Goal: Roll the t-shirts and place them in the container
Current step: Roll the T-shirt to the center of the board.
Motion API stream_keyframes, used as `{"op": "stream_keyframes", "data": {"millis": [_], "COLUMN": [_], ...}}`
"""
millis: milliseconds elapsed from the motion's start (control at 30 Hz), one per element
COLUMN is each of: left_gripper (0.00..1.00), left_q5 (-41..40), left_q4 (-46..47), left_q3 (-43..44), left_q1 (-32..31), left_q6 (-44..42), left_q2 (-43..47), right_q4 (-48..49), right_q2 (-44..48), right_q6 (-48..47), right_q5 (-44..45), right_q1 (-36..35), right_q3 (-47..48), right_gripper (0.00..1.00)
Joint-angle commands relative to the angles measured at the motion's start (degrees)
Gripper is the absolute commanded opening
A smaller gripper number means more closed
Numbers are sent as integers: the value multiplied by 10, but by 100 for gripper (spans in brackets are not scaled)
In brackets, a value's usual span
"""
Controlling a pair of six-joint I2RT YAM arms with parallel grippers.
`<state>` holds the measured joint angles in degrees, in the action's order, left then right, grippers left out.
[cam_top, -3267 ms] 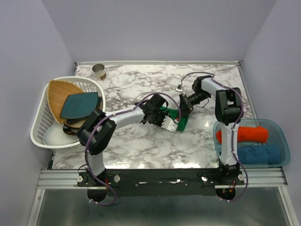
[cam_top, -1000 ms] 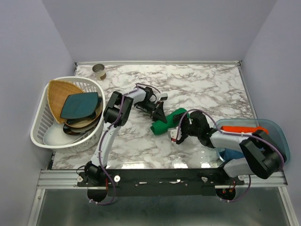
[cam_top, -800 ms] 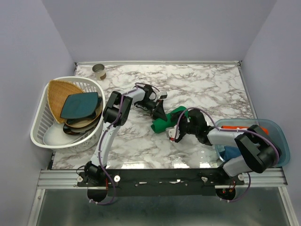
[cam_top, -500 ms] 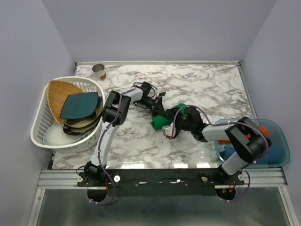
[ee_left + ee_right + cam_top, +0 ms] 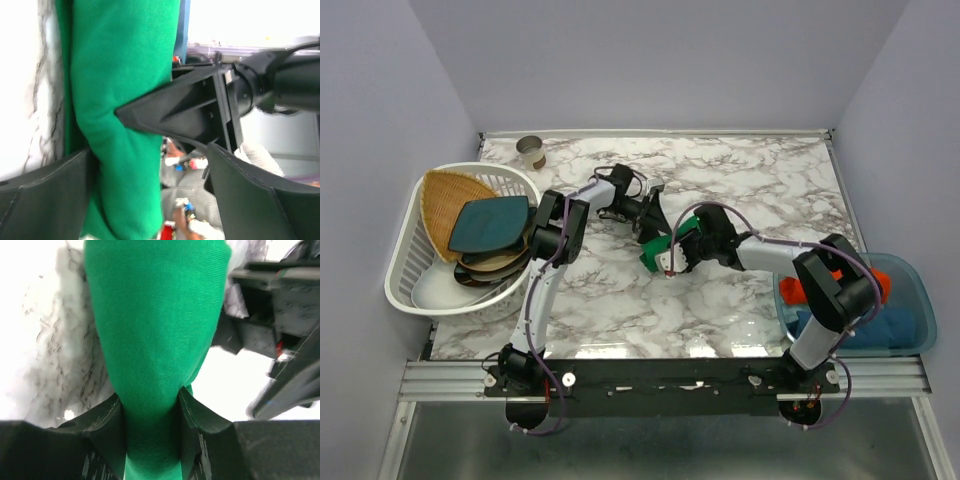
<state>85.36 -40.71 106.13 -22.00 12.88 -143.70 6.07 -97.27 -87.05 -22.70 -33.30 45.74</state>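
Mid-worktop (image 5: 740, 180): green t-shirt (image 5: 656, 256), rolled. Right claw (image 5: 670, 256) pinching near end, pads pressed into cloth. Long axis running straight out from that claw, toward left claw (image 5: 650, 215). Left claw spread wide astride far end, not clamping. Right arm in sole charge. Likely next: lay cloth down flat, mid-worktop.

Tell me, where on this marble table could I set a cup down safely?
The far right of the white marble tabletop, beyond the arms, is bare, and so is the near strip between the white plastic basket and clear blue bin. The middle is crowded: the left gripper and right gripper meet at the bright green cloth t-shirt.
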Motion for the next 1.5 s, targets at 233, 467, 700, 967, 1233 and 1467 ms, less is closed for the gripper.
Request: {"op": "stream_keyframes", "data": {"millis": [233, 467, 700, 967, 1233, 1467], "left_gripper": [99, 99, 99, 99, 99, 98], "left_q5": [-355, -540, -630, -598, -680, -664], "left_q4": [-155, 1, 126, 112, 184, 294], "left_q3": [136, 1, -200, -377, -556, -614], "left_q1": [13, 16, 11, -51, -247, -327], "left_q6": [-229, -230, -288, -414, -567, -550], "left_q2": [97, 257, 455, 616, 718, 717], "right_q4": [-552, -665, -745, -801, -815, -831], "right_q2": [-67, -128, -198, -279, -334, -357], "right_q6": [70, 188, 252, 271, 311, 329], "right_q5": [-92, -156, -229, -219, -186, -172], "right_q1": [26, 39, 46, 46, 53, 62], "right_q3": [212, 297, 361, 399, 431, 448], "right_gripper": [43, 42, 41, 41, 41, 41]}}
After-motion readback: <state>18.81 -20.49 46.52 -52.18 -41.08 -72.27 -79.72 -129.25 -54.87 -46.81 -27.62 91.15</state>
